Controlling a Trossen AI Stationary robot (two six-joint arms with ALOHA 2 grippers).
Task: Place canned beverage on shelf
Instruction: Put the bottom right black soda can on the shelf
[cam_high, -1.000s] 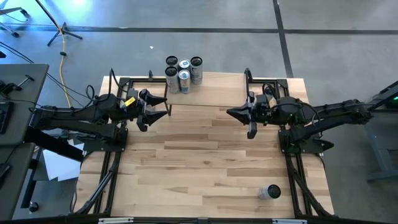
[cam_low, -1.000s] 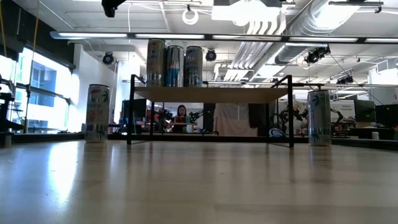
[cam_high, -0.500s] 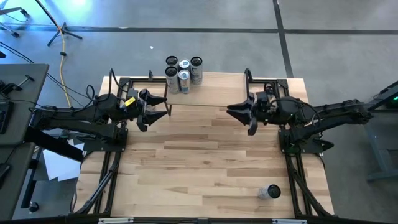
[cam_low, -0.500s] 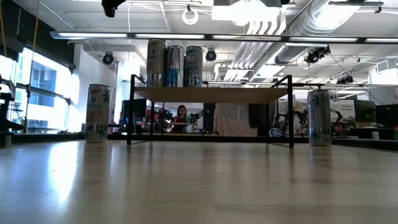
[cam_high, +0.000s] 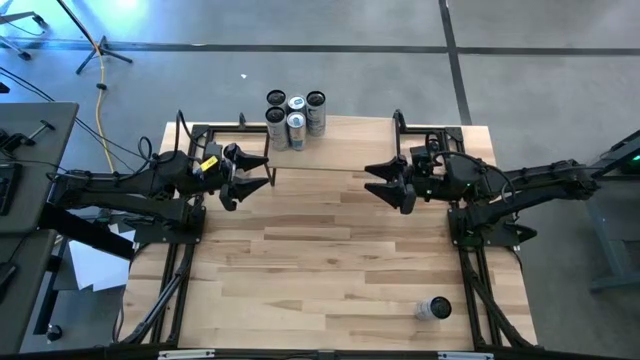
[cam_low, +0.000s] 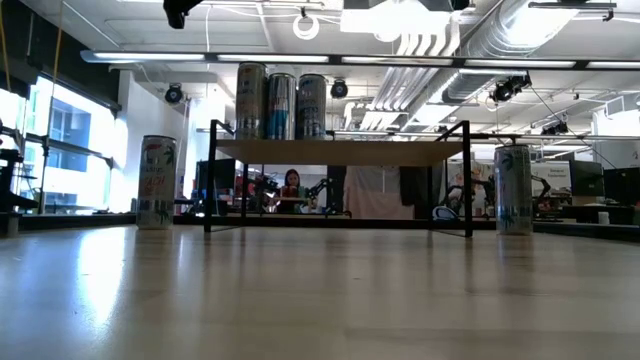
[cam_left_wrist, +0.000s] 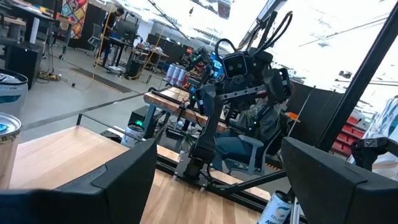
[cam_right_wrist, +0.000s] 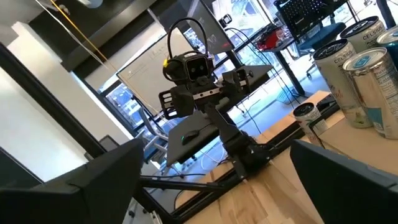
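cans (cam_high: 295, 118), five silver aluminium ones, stand on light-wood shelf (cam_high: 330, 145); left gripper (cam_high: 262, 173) and right gripper (cam_high: 372, 179) hover open, empty.

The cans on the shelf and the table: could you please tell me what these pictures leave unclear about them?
- Shelf cans: the low view shows three; front ones may hide the rest.
- Near-corner can: upright or lying, unclear from above.
- Can labels: too small to read.

On the gray floor (cam_high: 350, 25): a yellow cord (cam_high: 100, 105) near a black stand (cam_high: 100, 50), white paper (cam_high: 95, 268) beside the table (cam_high: 320, 270). Far back, a person (cam_low: 292, 184).
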